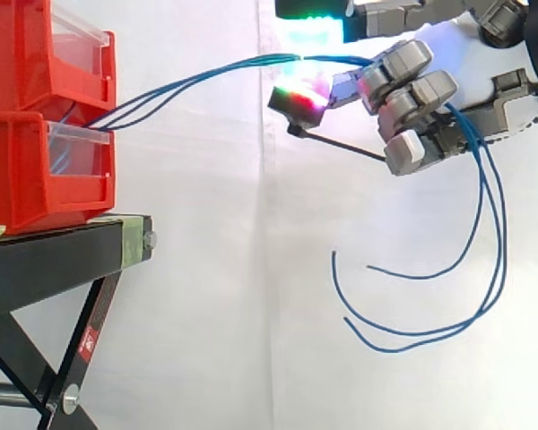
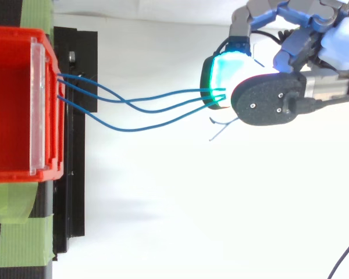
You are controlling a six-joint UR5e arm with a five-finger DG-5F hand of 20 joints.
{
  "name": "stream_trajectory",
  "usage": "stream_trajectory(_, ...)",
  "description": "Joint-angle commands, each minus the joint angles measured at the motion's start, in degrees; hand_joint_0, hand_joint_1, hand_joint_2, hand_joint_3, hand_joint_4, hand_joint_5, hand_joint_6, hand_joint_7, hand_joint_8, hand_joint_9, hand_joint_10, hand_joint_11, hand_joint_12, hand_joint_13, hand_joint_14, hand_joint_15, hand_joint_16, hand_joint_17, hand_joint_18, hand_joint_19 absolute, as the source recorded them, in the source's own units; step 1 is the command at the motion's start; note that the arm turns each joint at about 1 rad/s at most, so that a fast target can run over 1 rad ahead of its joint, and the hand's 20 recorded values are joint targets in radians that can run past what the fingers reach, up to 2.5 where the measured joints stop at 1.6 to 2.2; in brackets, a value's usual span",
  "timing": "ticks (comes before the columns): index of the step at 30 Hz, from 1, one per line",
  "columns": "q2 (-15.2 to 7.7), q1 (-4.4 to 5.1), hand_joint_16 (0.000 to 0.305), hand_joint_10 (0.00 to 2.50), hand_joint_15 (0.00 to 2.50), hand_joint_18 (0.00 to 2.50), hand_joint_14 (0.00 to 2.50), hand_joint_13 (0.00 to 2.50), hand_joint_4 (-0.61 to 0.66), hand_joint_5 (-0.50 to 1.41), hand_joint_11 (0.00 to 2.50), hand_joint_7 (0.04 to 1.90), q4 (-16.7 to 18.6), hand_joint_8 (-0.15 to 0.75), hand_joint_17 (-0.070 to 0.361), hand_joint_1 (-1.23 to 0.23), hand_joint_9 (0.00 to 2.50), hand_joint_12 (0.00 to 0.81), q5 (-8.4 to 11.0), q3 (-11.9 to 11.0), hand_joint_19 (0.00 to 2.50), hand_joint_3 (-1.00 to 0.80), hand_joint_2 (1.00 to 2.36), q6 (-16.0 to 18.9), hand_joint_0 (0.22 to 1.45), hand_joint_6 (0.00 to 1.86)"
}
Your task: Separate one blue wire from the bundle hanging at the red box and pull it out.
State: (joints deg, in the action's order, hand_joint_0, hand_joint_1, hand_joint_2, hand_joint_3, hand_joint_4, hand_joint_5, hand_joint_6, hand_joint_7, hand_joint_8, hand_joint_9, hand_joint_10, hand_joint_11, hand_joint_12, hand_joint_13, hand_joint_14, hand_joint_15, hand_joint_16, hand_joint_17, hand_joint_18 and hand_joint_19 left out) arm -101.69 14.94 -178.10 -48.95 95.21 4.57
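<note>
Three blue wires (image 1: 197, 82) run from the front of the red bins (image 1: 27, 170) rightward through the air to my hand (image 1: 412, 98). In the top view the wires (image 2: 128, 100) fan out from the bin's front lip and come together at the hand (image 2: 267, 107). The fingers are curled round all three wires, which pass between a glowing pad (image 2: 224, 75) and the palm. Their loose ends (image 1: 480, 193) hang in long curves below the hand. The hand floats well to the right of the bins, at about the height of the upper bin.
The two stacked red bins (image 2: 11, 104) sit on a black stand (image 1: 54, 251) with green tape (image 2: 17, 226) on it. A white curtain hangs behind everything.
</note>
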Motion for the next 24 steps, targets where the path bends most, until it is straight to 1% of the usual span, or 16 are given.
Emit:
stream_trajectory(1, 0.0, 0.00, 0.049, 0.96, 1.60, 1.20, 1.08, 1.20, 0.07, -0.21, 1.51, 1.01, 0.1, 0.310, 0.110, -0.88, 1.15, 0.406, 0.17, 0.0, 0.99, -0.10, 1.02, 0.0, 0.70, 0.97)
stream_trajectory(4, 0.0, 0.09, 0.049, 1.00, 1.57, 1.18, 1.14, 1.17, 0.14, -0.22, 1.47, 0.98, 0.2, 0.317, 0.111, -0.88, 1.10, 0.419, 0.53, 0.0, 0.99, -0.11, 1.02, 0.0, 0.71, 0.97)
stream_trajectory(6, 0.0, 0.09, 0.050, 1.04, 1.57, 1.15, 1.17, 1.12, 0.19, -0.23, 1.46, 0.92, 0.2, 0.321, 0.112, -0.88, 1.05, 0.417, 0.53, 0.0, 0.98, -0.14, 1.02, 0.0, 0.69, 0.96)
stream_trajectory(9, 0.0, 0.17, 0.051, 1.07, 1.56, 1.14, 1.22, 1.09, 0.22, -0.23, 1.45, 0.90, 0.2, 0.328, 0.114, -0.90, 0.99, 0.428, 0.53, 0.0, 0.98, -0.20, 1.02, 0.0, 0.67, 0.95)
stream_trajectory(14, 0.0, 0.17, 0.051, 1.09, 1.54, 1.12, 1.27, 1.05, 0.23, -0.23, 1.42, 0.89, 0.2, 0.327, 0.114, -0.93, 0.97, 0.426, 0.53, 0.0, 0.98, -0.29, 1.02, 0.0, 0.65, 0.95)
stream_trajectory(17, -0.1, 0.17, 0.050, 1.09, 1.52, 1.12, 1.28, 1.05, 0.23, -0.23, 1.42, 0.87, 0.2, 0.333, 0.113, -0.91, 0.97, 0.421, 0.53, 0.0, 0.99, -0.37, 1.01, 0.0, 0.63, 0.95)
stream_trajectory(18, 0.0, 0.17, 0.050, 1.09, 1.51, 1.12, 1.30, 1.05, 0.23, -0.23, 1.42, 0.87, 0.2, 0.339, 0.113, -0.89, 0.97, 0.425, 0.53, 0.1, 0.99, -0.40, 1.01, 0.0, 0.61, 0.95)
stream_trajectory(22, 0.0, 0.09, 0.051, 1.11, 1.50, 1.13, 1.33, 1.05, 0.23, -0.23, 1.42, 0.86, 0.2, 0.339, 0.115, -0.86, 0.97, 0.436, 0.53, 0.0, 1.00, -0.46, 1.00, 0.0, 0.58, 0.94)
stream_trajectory(23, 0.0, 0.17, 0.051, 1.12, 1.46, 1.13, 1.35, 1.05, 0.23, -0.23, 1.39, 0.86, 0.2, 0.342, 0.116, -0.86, 0.99, 0.439, 0.61, 0.0, 1.00, -0.50, 1.00, 0.0, 0.56, 0.94)
stream_trajectory(24, -0.1, 0.17, 0.052, 1.13, 1.44, 1.14, 1.36, 1.05, 0.24, -0.23, 1.38, 0.87, 0.2, 0.348, 0.117, -0.86, 1.00, 0.438, 0.61, 0.0, 1.00, -0.50, 1.00, 0.0, 0.55, 0.94)
